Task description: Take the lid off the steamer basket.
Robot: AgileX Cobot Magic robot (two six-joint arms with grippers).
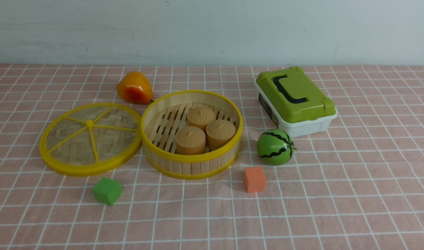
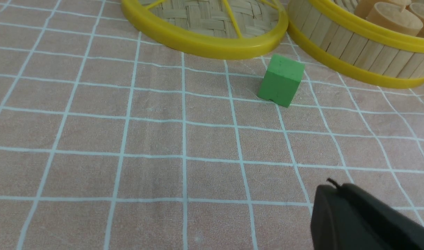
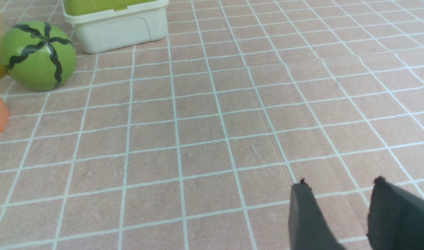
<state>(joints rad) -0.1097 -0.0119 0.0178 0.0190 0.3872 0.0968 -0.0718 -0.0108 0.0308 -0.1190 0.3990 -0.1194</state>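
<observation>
Two task pieces sit side by side left of centre: the lid (image 1: 90, 139) flat on the worktop (image 1: 337, 208), touching the open steamer basket (image 1: 192, 161). Light, stiff bamboo; its rim offers the best hold. Right jaws stand narrowly apart; left jaws are shut.

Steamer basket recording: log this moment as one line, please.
lid: off, flat on cloth beside steamer basket | basket: open, three cakes inside | left gripper: clear, closed | right gripper: open, empty
</observation>
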